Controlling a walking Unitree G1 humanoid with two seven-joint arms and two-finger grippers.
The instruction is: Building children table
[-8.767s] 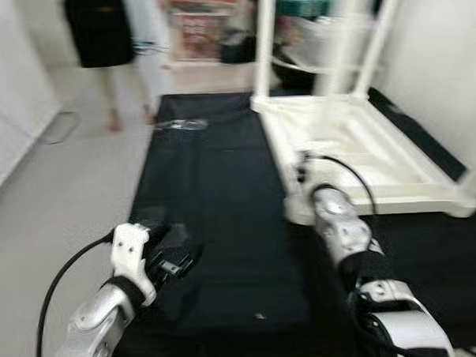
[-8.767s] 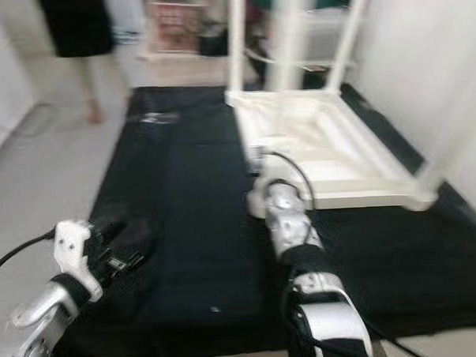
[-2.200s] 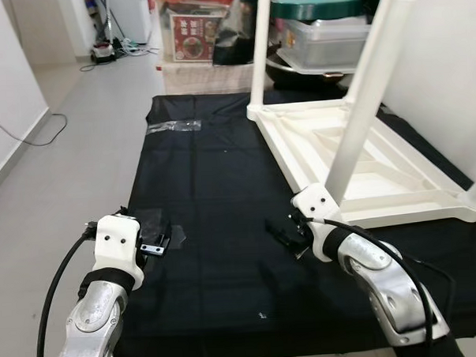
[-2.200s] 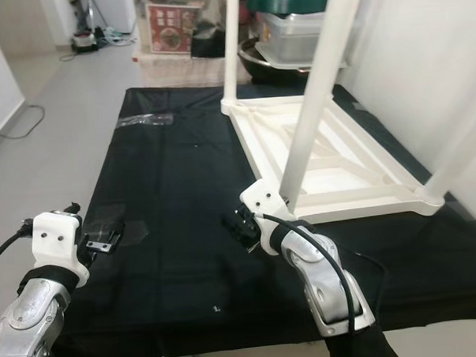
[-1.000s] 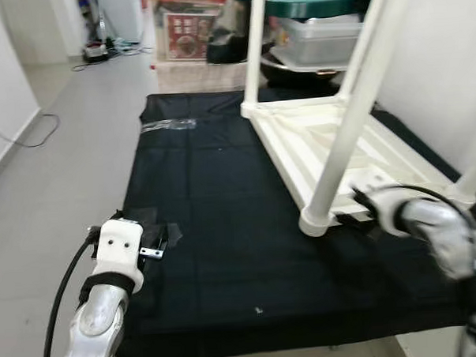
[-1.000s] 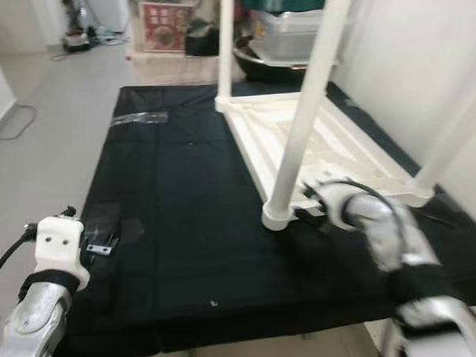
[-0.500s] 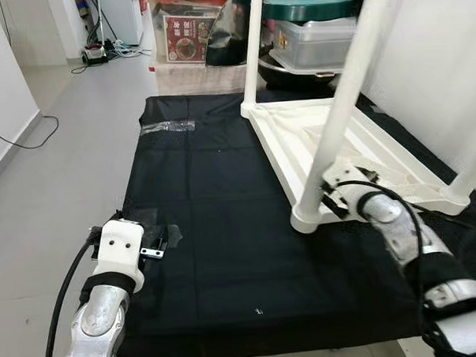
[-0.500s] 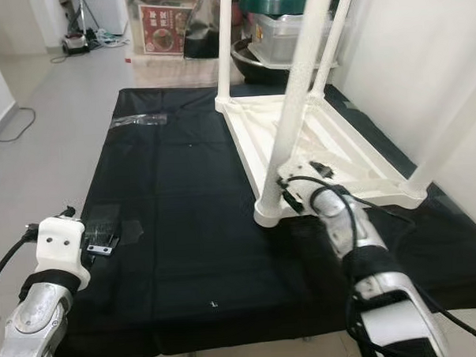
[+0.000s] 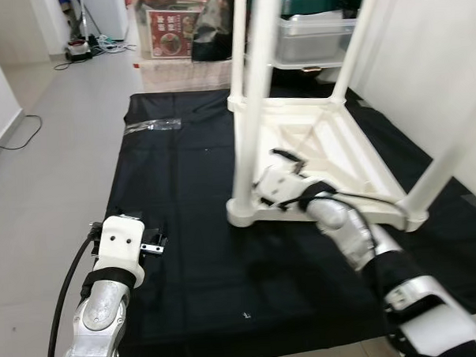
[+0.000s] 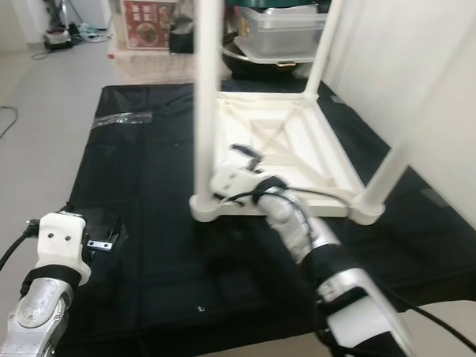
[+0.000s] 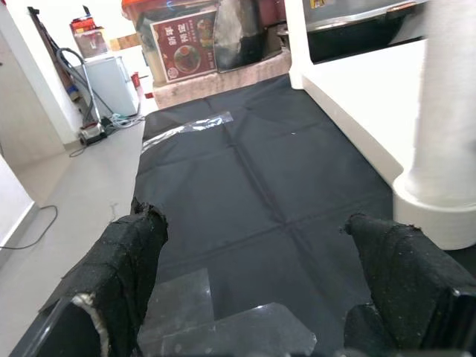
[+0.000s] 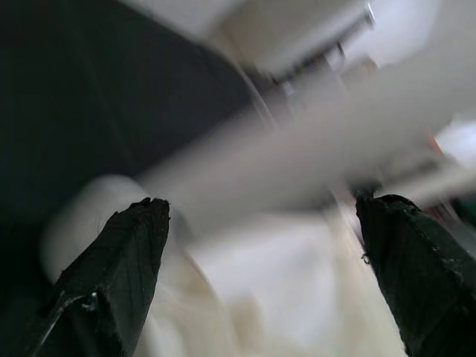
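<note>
I found the upturned white table [image 9: 323, 143] on the black mat [image 9: 183, 189], its near leg [image 9: 254, 91] standing upright directly before my right gripper [image 9: 263, 185], fingers spread wide; left gripper [image 11: 260, 282] open, idle, farther off.

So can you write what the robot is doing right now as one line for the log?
right hand: open, at near table leg | left hand: open, over black mat | white table: upside down on mat
</note>
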